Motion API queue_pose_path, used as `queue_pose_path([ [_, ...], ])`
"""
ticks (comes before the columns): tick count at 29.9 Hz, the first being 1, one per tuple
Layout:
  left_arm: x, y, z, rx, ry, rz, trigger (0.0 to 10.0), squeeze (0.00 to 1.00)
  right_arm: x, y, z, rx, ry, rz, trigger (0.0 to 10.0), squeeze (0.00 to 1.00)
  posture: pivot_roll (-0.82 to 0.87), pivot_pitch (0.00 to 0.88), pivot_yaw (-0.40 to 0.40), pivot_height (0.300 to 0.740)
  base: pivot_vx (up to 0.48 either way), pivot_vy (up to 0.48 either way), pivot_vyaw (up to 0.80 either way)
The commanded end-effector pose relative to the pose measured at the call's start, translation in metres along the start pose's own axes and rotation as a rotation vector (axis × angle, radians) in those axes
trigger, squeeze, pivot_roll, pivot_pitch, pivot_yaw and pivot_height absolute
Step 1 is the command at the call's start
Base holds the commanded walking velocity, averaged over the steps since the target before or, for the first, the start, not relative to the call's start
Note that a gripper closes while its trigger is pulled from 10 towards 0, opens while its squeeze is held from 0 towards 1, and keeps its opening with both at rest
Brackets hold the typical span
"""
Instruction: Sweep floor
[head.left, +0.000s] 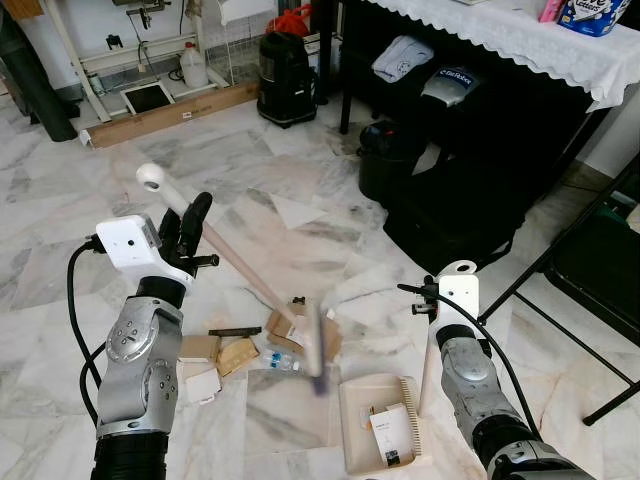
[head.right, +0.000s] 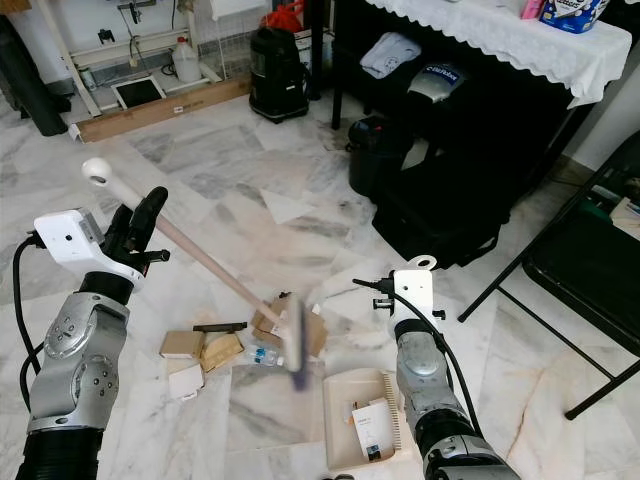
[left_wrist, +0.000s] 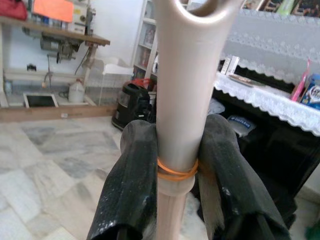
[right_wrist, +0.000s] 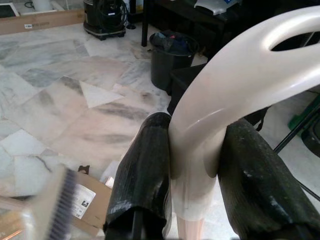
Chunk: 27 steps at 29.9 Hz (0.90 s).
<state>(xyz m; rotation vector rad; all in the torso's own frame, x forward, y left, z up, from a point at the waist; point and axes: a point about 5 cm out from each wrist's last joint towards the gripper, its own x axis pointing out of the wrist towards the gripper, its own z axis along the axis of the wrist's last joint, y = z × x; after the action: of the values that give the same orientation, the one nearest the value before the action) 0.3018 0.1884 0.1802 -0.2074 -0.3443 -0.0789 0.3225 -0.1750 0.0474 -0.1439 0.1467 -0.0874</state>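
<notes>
Left gripper (left_wrist: 172, 172) clamped on broom (head.left: 240, 262) handle near its top. Right gripper (right_wrist: 192, 172) clamped on dustpan (head.left: 365, 420) handle. Cardboard scraps (head.left: 235, 350) lie just left of the broom head, dustpan right of it.

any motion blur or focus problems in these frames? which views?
Left eye view: broom head smeared by motion, floor and dustpan sharp. Right eye view: same smear on the head. Left wrist view: fingers and broom handle soft from closeness, room behind sharper. Right wrist view: dustpan handle glossy with glare, bristles blurred at the lower edge.
</notes>
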Motion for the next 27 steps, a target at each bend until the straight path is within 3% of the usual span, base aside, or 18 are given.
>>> queue_pose_path([
  [1,0.001,-0.005,0.003,0.021,-0.032,-0.023,10.0,0.0,-0.004,0.003,-0.004,0.04,0.006,0.009,10.0,0.0,0.03,0.105,-0.036,0.74,0.0,0.0,0.0],
  [6,0.001,-0.011,0.0,0.073,-0.032,-0.052,10.0,0.0,-0.003,0.003,0.004,0.093,-0.058,0.007,10.0,0.0,0.03,0.094,-0.04,0.74,0.0,0.0,0.0],
  [9,-0.001,-0.015,-0.004,0.145,-0.029,-0.084,10.0,0.0,-0.004,0.002,0.013,0.108,-0.127,0.01,10.0,0.0,0.03,0.087,-0.04,0.74,0.0,0.0,0.0],
  [27,-0.004,-0.018,-0.008,0.173,-0.044,-0.082,10.0,0.0,-0.009,-0.009,0.031,0.133,-0.252,0.008,10.0,0.0,0.02,0.049,-0.048,0.74,0.0,0.0,0.0],
])
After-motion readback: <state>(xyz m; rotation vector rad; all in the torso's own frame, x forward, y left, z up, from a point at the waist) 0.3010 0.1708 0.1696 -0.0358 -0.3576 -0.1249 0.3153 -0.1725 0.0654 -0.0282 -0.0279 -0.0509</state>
